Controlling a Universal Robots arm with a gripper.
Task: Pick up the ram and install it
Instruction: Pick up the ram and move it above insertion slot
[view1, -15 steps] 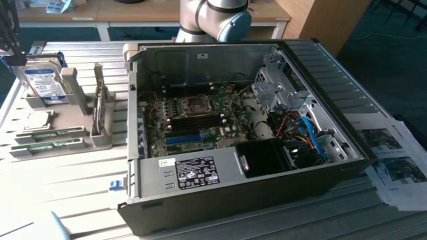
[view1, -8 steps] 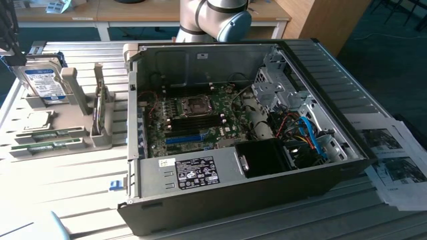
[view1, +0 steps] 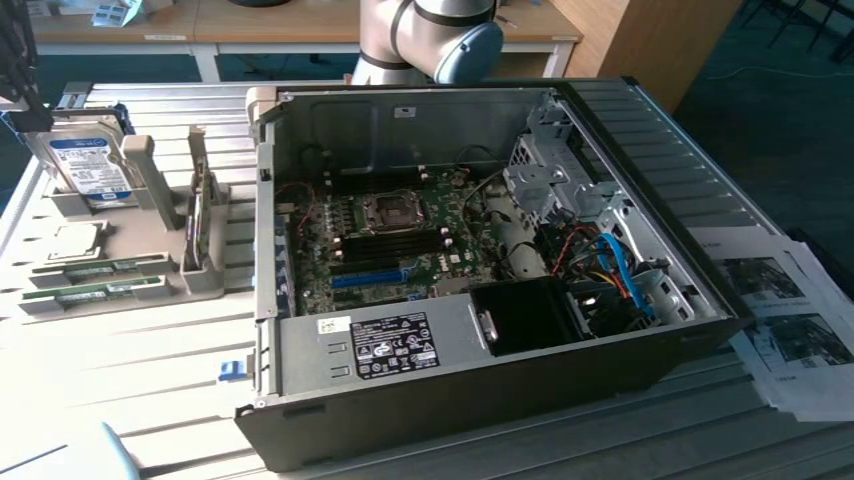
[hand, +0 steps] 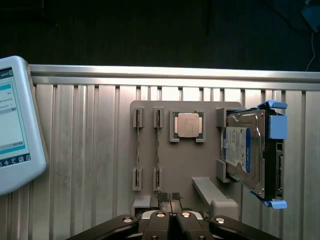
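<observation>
Claw (hand: 169, 197) is pressed together, pinching nothing, above the grey holder (hand: 180, 165) on the table (hand: 85, 150). The ram (hand: 158, 145) stands on edge in a holder slot just ahead of the claw tips, not touching them. A second stick (hand: 138, 145) sits beside it. The processor chip (hand: 187, 125) is farther ahead and the hard drive (hand: 247, 150) is off to one side.

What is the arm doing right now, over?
Gripper shut, empty, hovering at the grey holder's edge. Two ram sticks on edge in the holder, untouched. Nothing between gripper and sticks.
</observation>
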